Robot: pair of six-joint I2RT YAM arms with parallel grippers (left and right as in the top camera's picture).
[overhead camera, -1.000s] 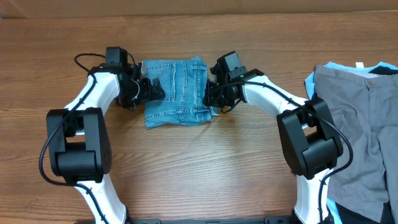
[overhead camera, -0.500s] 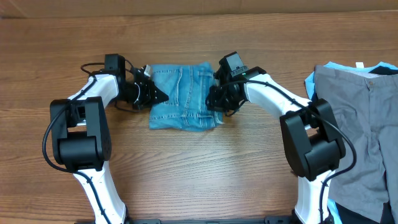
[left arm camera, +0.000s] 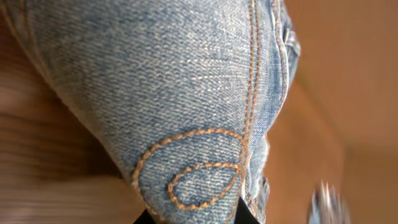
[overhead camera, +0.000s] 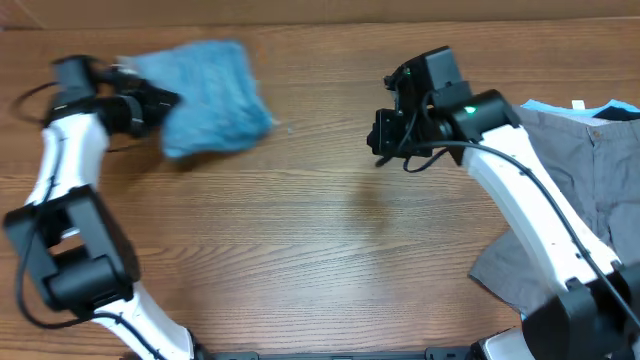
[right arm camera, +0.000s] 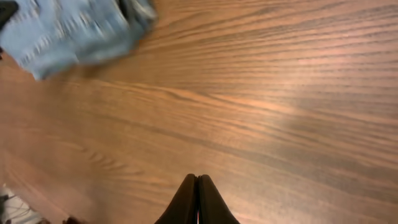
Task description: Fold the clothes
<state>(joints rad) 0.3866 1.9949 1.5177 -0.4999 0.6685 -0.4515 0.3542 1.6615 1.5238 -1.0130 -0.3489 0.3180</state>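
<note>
Two changes were seen against the second before. The folded jeans (overhead camera: 210,92), which had lain at the middle of the bench (overhead camera: 330,250) between both arms, were now found at the far left corner. They were blurred with motion and apparently lifted clear of the wood.

The left jaws, wide apart a second earlier, were clenched on the bundle's left edge. In the left wrist view, blue cloth with orange pocket stitching filled about half of the picture, pressed close to the lens.

The right arm (overhead camera: 480,115) had been drawn back from the jeans toward the right side. The right jaws were shut on nothing, seen in the right wrist view as a closed black point over bare wood.

The grey trousers (overhead camera: 580,190) lay untouched at the right edge, over a pale-blue piece (overhead camera: 540,105).

From this it was judged that the jeans were counted as folded and were being set aside. It was also judged that the grey trousers would most likely be taken up next, with the right arm already nearer to them.
</note>
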